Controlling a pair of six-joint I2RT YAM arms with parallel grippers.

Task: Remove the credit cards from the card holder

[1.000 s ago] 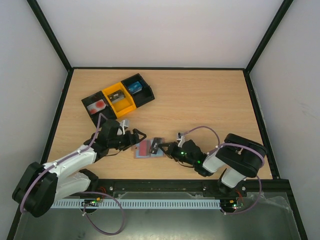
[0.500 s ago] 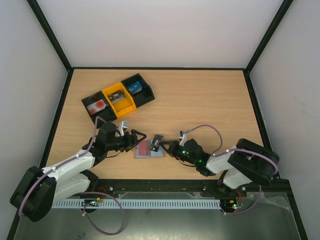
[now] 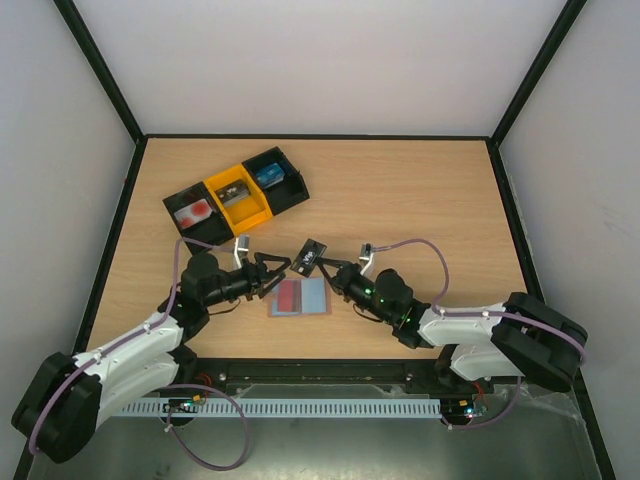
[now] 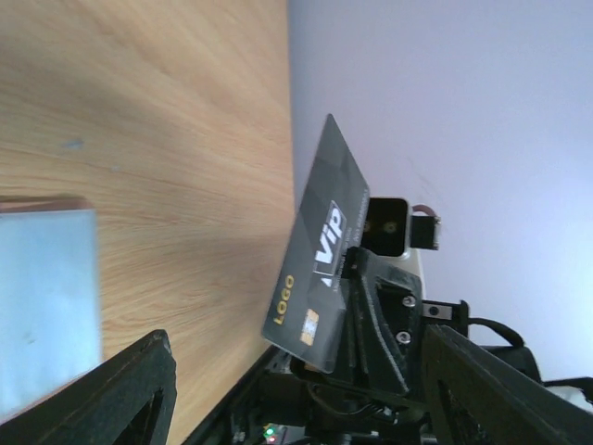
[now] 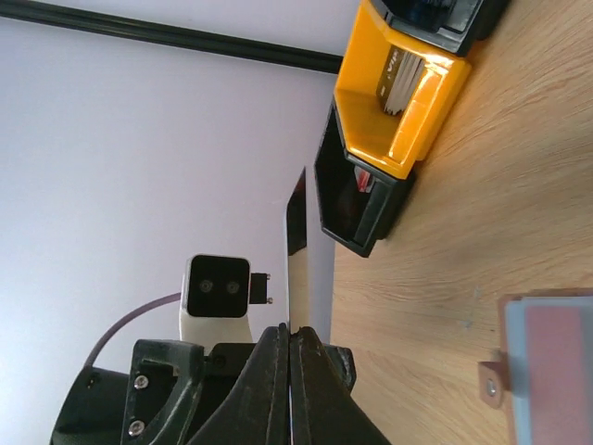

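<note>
Pinched between the closed fingers of the right gripper (image 3: 326,267), the dark credit card (image 3: 312,258) hangs clear of the wooden table (image 3: 420,190), just beyond the far edge of the card holder (image 3: 300,296). We see it gripped at the middle of one long edge. Its long axis runs across the line of the gripper, from far right to near left. It lies nearly flat, and the printed face, with pale lettering and a small gold chip, is turned up, in view of the left arm's camera.

The left gripper (image 3: 283,273) sits just short of the card, jaws spread wide and holding nothing.

The card holder lies open and flat on the table between the two arms, long axis running left to right, with a red panel on the left and a blue-grey one on the right.

In the black-and-yellow tray, the left section holds a red-and-white item (image 3: 197,211), the yellow middle holds pale pieces (image 3: 236,189) and the right holds something blue (image 3: 267,175).
</note>
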